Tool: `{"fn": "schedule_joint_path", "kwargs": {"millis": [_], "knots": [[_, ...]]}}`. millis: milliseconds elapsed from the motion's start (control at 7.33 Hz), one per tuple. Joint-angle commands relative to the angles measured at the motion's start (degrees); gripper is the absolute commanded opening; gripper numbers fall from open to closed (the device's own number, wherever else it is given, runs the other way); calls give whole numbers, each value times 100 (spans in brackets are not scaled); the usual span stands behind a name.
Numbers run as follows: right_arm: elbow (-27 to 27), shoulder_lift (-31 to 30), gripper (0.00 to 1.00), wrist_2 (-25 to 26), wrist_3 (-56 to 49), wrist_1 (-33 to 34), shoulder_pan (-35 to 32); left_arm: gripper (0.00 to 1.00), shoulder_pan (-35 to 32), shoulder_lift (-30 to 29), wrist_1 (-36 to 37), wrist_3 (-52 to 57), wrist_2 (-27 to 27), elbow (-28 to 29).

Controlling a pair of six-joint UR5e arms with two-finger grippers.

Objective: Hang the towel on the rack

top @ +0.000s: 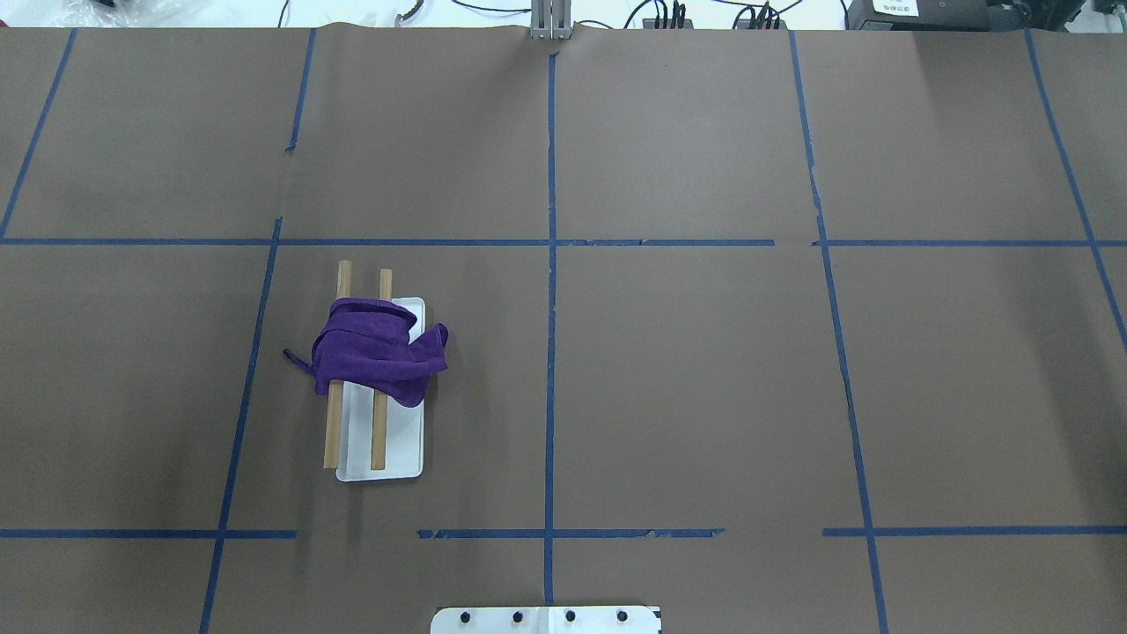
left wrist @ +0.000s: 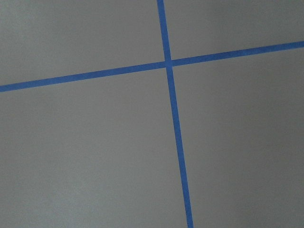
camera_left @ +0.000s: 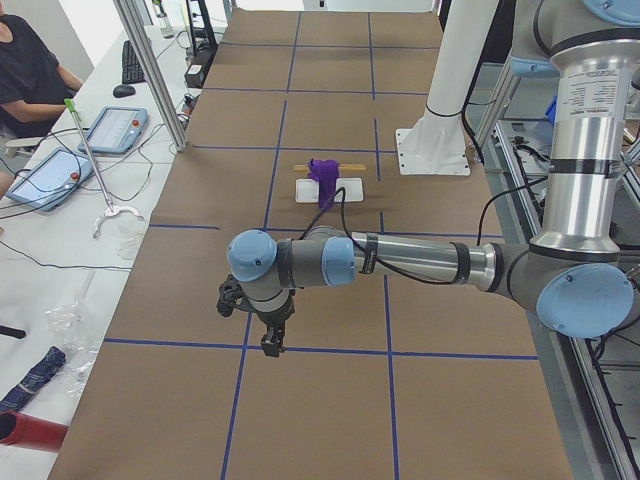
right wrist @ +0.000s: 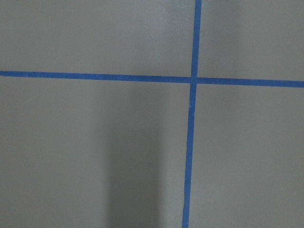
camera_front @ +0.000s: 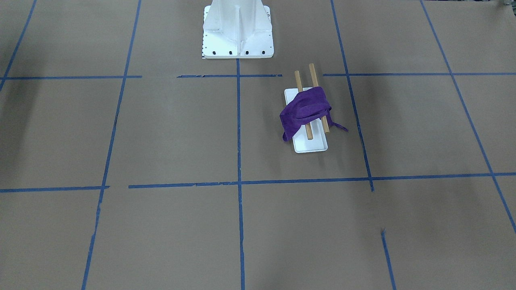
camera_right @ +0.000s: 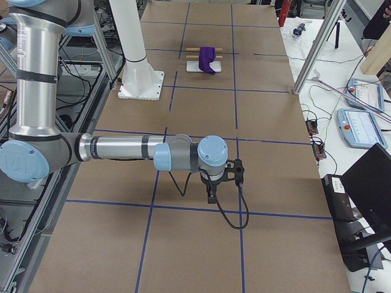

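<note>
A purple towel (camera_front: pixel 306 110) lies bunched over the two wooden dowels of the rack (camera_front: pixel 299 80), above its white tray base (camera_front: pixel 312 146). The overhead view shows the same towel (top: pixel 374 352) and rack (top: pixel 333 431) at left of centre. My left gripper (camera_left: pixel 270 345) hangs over the table far from the rack, seen only in the exterior left view, so I cannot tell if it is open. My right gripper (camera_right: pixel 211 196) shows only in the exterior right view, also far from the towel (camera_right: pixel 208 58); I cannot tell its state. Both wrist views show only brown paper and blue tape.
The large white pedestal (camera_front: pixel 238 36) stands at the robot's side of the table, also in the overhead view (top: pixel 546 619). Blue tape lines (top: pixel 551 264) grid the brown table cover. An operator (camera_left: pixel 30 70) and tablets (camera_left: pixel 110 128) sit beside the table.
</note>
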State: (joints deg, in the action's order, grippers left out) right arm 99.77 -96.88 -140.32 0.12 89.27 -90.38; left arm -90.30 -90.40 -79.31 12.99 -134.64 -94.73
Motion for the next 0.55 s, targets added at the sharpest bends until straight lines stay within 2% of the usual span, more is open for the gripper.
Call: {"fn": "schedule_joint_path", "kwargs": {"millis": [0, 409], "knots": [[-28, -6, 100, 40, -12, 3, -50, 100, 3, -4, -23, -7, -1, -11], [-37, -6, 100, 31, 6, 3, -94, 100, 3, -4, -23, 2, -1, -20]]}}
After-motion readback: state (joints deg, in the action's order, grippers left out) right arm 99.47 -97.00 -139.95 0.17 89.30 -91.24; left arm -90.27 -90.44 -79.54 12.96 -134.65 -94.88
